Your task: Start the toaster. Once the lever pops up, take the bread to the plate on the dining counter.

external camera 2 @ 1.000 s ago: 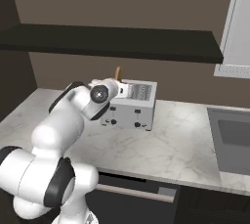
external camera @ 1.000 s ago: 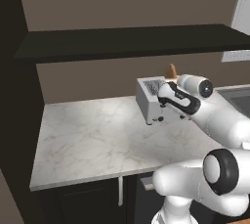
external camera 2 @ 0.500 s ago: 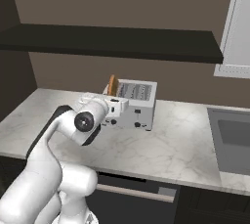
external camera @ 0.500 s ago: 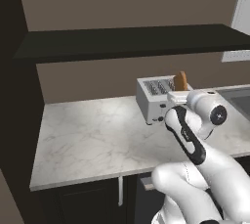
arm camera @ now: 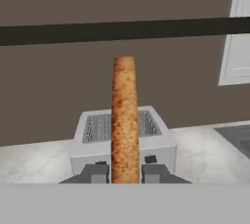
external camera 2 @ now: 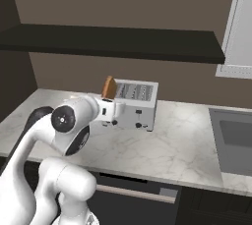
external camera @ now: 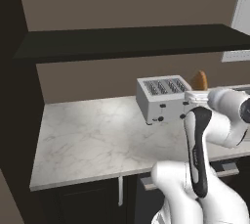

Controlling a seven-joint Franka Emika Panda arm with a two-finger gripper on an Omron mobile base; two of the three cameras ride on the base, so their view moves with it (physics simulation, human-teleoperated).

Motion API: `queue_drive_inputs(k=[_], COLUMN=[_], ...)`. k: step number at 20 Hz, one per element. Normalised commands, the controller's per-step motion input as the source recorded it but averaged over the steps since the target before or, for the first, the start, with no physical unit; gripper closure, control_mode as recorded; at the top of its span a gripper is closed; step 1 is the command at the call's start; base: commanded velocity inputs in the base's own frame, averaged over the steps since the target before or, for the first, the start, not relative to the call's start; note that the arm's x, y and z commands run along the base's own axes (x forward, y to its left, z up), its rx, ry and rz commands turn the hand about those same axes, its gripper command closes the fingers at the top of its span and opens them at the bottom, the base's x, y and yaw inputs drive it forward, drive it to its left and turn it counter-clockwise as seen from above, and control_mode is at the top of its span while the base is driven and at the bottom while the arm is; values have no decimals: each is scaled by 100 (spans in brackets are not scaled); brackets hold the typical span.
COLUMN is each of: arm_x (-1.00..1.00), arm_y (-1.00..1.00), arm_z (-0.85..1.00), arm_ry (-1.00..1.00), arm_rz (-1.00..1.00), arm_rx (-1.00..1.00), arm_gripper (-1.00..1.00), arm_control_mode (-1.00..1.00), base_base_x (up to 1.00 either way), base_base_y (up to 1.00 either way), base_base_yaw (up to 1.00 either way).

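1. End effector (arm camera: 125,173): the 2 dark fingertips (arm camera: 95,173) stand narrow, 1 on each broad face of the bread (arm camera: 125,120), clamped on its lower edge. The slice is held clear of the toaster (arm camera: 122,142), lifted out of its slots.

2. Position of the bread: it rises straight up from between the fingertips. In the hand view it is seen edge-on, with the toaster beyond it and lower. In the left base view the bread (external camera: 199,79) shows just past the toaster (external camera: 163,98); in the right base view the bread (external camera 2: 109,87) stands at the toaster's (external camera 2: 133,103) side, above the tabletop (external camera 2: 172,145).

3. Orientation: the slice's long axis runs upright, away from the fingertips. Its thin edge faces the hand camera and its broad faces look sideways, toward the 2 fingertips.

4. Handling, as a judgement: a toasted slice is probably light, stiff and dry, with a rough crust that resists slipping, yet brittle under hard pinching. Gripped at 1 edge only, it may pivot during fast swings.

5. Where to take hold: across the 2 broad faces near the lower edge, as shown here, seems suitable; a deeper bite toward the middle would steady it further.

6. Task state, as a judgement: the carry to the plate is not yet done.
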Motion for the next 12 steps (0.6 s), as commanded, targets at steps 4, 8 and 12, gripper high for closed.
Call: queue_drive_inputs(k=[4, 8, 12], arm_x=[-100, -100, -86], arm_y=[-1, 0, 0], arm_z=[42, 31, 7], arm_ry=[26, 30, 26], arm_rz=[-2, -1, -3], arm_rx=[0, 0, 0], arm_gripper=[100, 100, 100], arm_control_mode=[-100, -100, -100], base_base_x=[0, 0, 0], base_base_y=[0, 0, 0], base_base_yaw=[0, 0, 0])
